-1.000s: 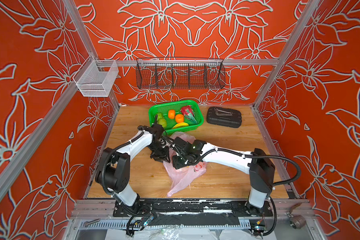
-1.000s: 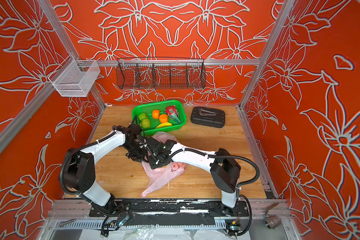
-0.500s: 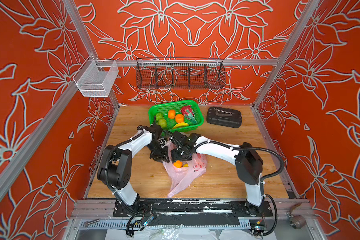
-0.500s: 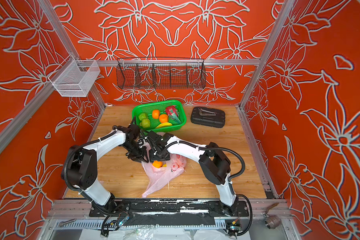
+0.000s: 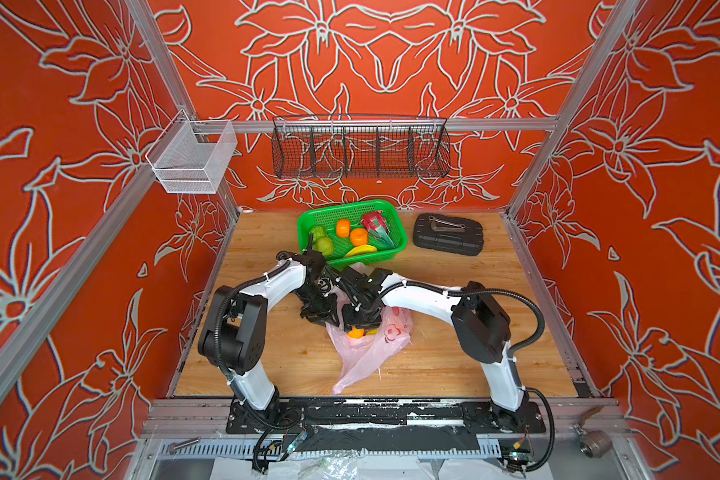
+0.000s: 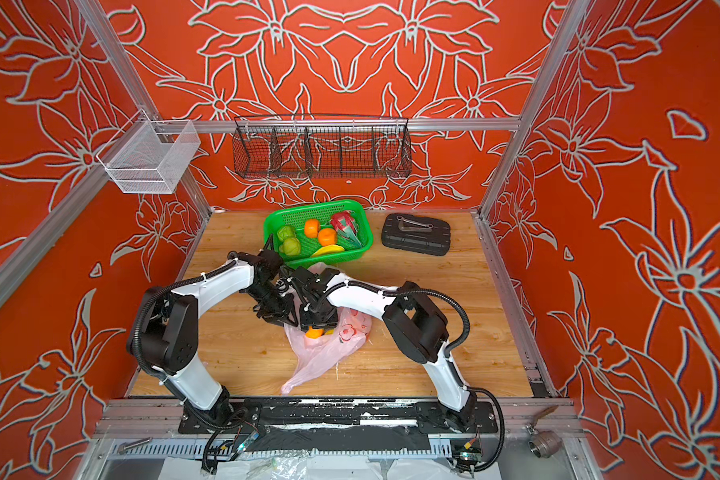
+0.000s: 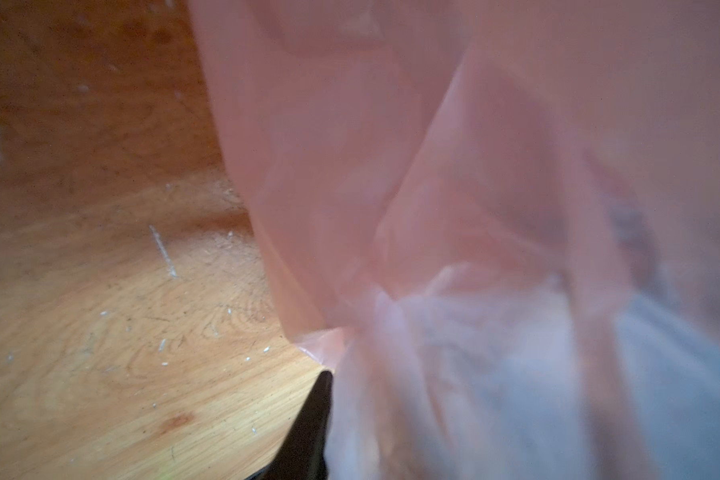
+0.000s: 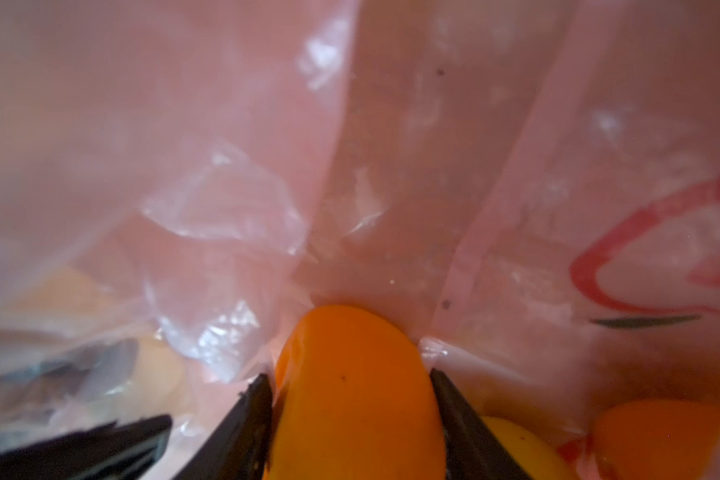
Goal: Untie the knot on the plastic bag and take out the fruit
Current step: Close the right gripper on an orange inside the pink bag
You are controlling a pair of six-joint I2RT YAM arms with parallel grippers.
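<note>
right gripper (image 8: pixel 348 376) jaws clamped on orange (image 8: pixel 352 419) inside plastic bag (image 5: pixel 368 353), so lift straight out; left gripper (image 5: pixel 321 316) jaws hidden, can't tell.

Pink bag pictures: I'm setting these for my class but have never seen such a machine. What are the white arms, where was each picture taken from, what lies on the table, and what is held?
Two robot arms, each ending in a two-fingered gripper, work on a wooden table. Both top views look down from one camera head overhead; each wrist view comes from a camera on an arm, close up. On the table lie a pink bag, a green basket with fruit, and a black case. The left gripper appears to pinch the bag's edge; the right gripper, reaching inside, is closed on an orange.
</note>
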